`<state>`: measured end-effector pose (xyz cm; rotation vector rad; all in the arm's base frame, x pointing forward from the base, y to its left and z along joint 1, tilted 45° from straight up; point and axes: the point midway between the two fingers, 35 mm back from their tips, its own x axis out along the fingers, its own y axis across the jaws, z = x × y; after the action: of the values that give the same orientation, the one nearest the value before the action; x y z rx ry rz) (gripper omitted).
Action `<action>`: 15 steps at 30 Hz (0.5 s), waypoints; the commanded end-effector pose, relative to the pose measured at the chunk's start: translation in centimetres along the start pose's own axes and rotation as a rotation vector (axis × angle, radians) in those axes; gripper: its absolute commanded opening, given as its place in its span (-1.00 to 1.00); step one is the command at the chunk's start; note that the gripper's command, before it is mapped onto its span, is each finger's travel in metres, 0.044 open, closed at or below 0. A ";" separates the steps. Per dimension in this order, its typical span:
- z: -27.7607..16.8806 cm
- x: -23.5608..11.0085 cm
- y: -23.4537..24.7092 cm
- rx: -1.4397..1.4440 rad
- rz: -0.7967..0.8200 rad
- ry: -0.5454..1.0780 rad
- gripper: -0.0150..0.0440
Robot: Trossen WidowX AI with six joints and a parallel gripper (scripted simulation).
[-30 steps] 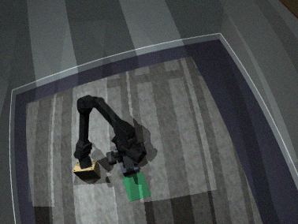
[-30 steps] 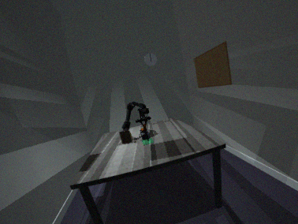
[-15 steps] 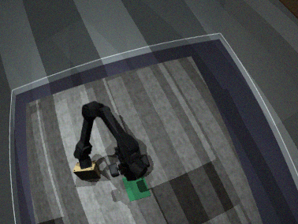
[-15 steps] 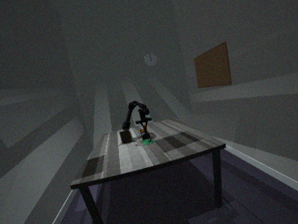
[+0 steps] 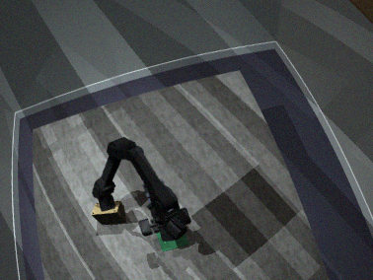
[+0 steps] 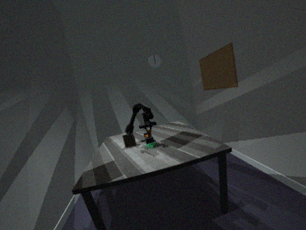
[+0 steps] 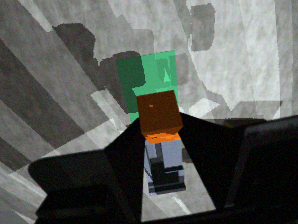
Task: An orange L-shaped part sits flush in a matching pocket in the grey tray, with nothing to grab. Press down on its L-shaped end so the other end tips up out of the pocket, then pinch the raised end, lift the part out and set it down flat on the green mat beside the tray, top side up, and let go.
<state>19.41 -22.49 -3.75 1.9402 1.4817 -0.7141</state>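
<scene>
My gripper (image 7: 160, 134) (image 5: 173, 230) (image 6: 147, 132) is shut on the orange part (image 7: 159, 115) (image 6: 147, 135). It holds the part by one end in the air. In the wrist view the part hangs over the near edge of the green mat (image 7: 156, 70) (image 5: 171, 245) (image 6: 150, 145). The grey tray (image 7: 169, 156) (image 5: 144, 226) lies just on the near side of the mat. Its pocket shows dark and empty under the part. The L-shaped end of the part is hidden from me.
The arm's tan base block (image 5: 110, 211) (image 6: 129, 140) stands on the table to the left of the tray. The table's front edge (image 6: 162, 170) drops off towards the exterior camera. Patchy shadows lie across the table around the mat.
</scene>
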 end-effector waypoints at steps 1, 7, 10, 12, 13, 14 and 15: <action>0.7 0.1 -0.1 -0.005 -0.006 0.000 -0.49; 0.7 0.7 -0.1 -0.005 -0.006 0.000 -0.49; 0.7 1.1 -0.1 -0.005 -0.006 0.000 -0.49; 0.7 1.4 -0.1 -0.005 -0.005 0.000 -0.49; 0.7 1.6 -0.1 -0.005 -0.005 0.000 -0.49; 0.7 1.8 -0.1 -0.005 -0.005 0.000 -0.49; 0.7 1.9 -0.1 -0.005 -0.005 0.000 -0.49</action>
<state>19.54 -22.40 -5.11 1.9237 1.4791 -0.7140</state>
